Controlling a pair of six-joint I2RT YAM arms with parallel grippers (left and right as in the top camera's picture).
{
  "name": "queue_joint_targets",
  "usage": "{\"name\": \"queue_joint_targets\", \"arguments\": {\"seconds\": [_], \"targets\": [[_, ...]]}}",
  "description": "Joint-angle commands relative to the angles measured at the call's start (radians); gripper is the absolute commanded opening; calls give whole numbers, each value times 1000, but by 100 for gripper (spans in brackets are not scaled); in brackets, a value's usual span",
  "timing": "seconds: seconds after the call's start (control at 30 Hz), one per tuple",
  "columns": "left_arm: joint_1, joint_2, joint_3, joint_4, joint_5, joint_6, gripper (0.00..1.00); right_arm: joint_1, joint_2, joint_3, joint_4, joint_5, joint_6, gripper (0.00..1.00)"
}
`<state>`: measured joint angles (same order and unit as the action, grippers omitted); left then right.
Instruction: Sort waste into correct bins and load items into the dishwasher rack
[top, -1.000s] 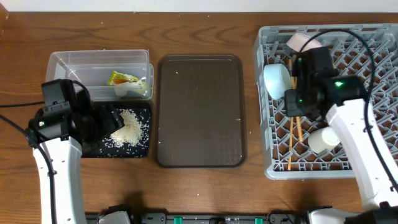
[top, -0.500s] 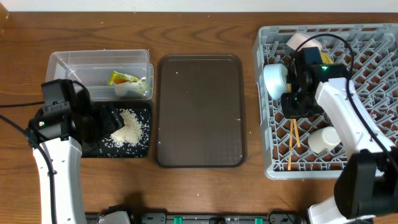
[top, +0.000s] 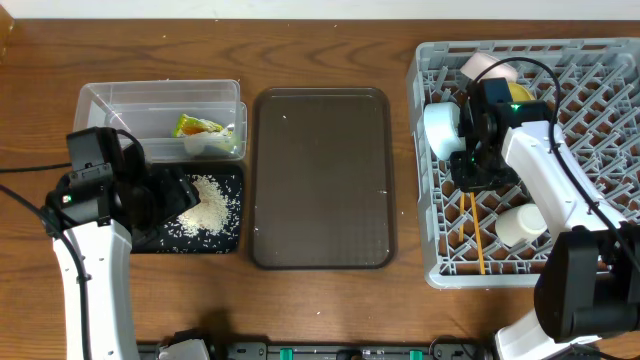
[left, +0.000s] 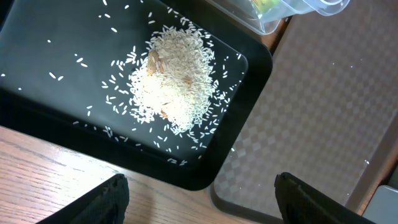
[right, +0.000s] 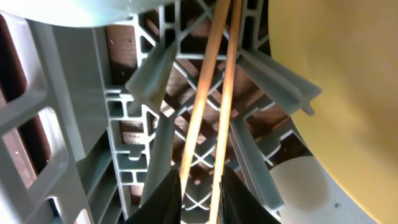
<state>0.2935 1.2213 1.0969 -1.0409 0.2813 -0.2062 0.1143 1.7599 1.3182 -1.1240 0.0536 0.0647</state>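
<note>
My left pincer hung with its jaws spread wide and nothing between them, over the black tray. My right pincer was down inside the dishwasher rack, near its left wall. Its fingers stood only slightly apart with the chopsticks running up between them. I could not tell whether the pads pressed the sticks or merely flanked them.

I counted two chopsticks, lying on the lattice floor toward the rack's near left corner. There were two bowls: the light-blue bowl against the left wall and the pale pink bowl toward the far left corner. There was one white cup beside the sticks and one yellow plate.

One heap of rice lay in the black tray with stray grains around it. One wrapper and one white scrap sat at the right end of the clear tub. One brown tray sat mid-table.

My right arm covered most of the plate and part of the pale pink bowl, and the left wrist view cut off the tub
</note>
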Motion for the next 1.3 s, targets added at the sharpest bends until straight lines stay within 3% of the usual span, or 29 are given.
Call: {"name": "queue_joint_targets", "arguments": {"seconds": [0.0, 0.23, 0.43, 0.5, 0.57, 0.67, 0.87, 0.97, 1.1, 1.27], "targets": [[4, 2, 4, -6, -5, 5, 78, -11, -50, -4, -1, -21, 31, 21], [-37, 2, 4, -11, -2, 49, 78, -38, -222, -4, 58, -142, 31, 22], [-177, 2, 4, 14, -3, 107, 78, -89, -361, -5, 72, -196, 31, 24], [-223, 2, 4, 20, -5, 124, 78, -108, -380, -5, 56, -202, 31, 30], [-263, 6, 4, 21, -11, 134, 78, -124, -382, -5, 28, -213, 24, 47], [-303, 20, 4, -2, -12, 170, 78, -140, -381, -18, -6, -255, -22, 61], [-304, 23, 4, -127, -66, 168, 78, -142, -399, -89, -17, -260, -10, 78], [-304, -6, -3, -153, -66, 168, 78, -141, -441, -161, 19, -260, -10, 98], [-304, -105, -60, -117, -66, 168, 78, -139, -557, -286, 129, -260, 29, 99], [-304, -325, -158, -32, -65, 142, 78, -139, -826, -463, 264, -207, 97, 99]]}}
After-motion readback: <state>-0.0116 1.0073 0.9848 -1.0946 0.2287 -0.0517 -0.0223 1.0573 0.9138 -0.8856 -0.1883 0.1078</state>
